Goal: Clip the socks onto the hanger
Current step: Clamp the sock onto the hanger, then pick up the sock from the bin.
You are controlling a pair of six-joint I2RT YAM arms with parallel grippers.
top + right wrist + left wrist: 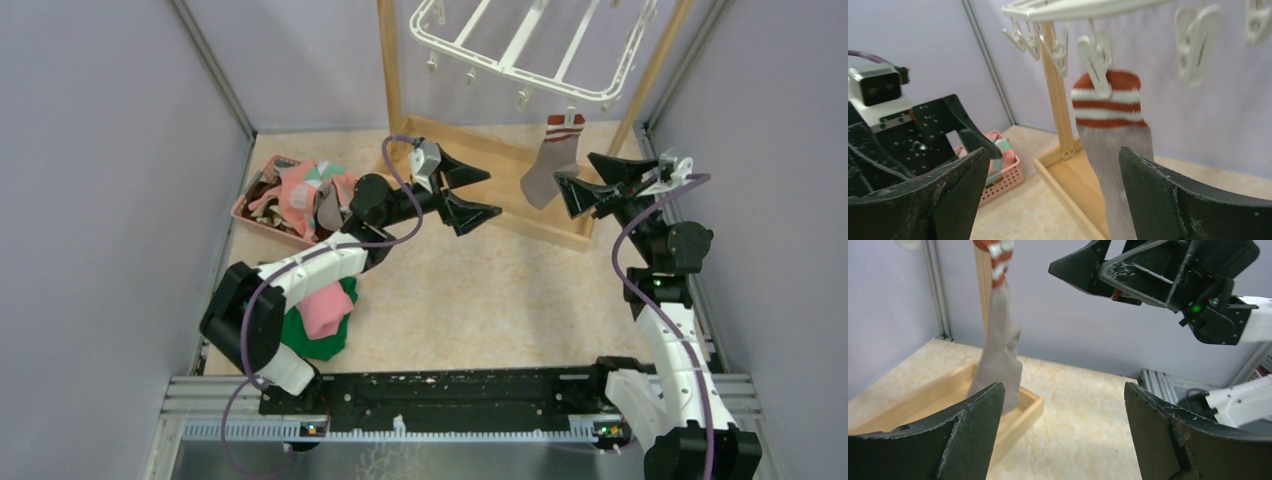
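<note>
A grey sock [553, 165] with a red-and-white striped cuff hangs from one clip [1096, 62] of the white hanger [520, 45]. Nothing else holds it. It also shows in the right wrist view [1110, 135] and the left wrist view [998, 350]. My left gripper [492, 195] stands open just left of the sock, and nothing lies between its fingers [1063, 390]. On the sock's right, my right gripper [573, 168] is open and empty too [1054, 152]. More socks [305, 190] lie heaped in a pink basket [262, 215] at the left.
The hanger hangs from a wooden frame stand whose base tray [500, 185] lies under the sock. A green cloth [320, 340] with a pink cloth [325, 308] on it lies beside the left arm. Grey walls close in both sides.
</note>
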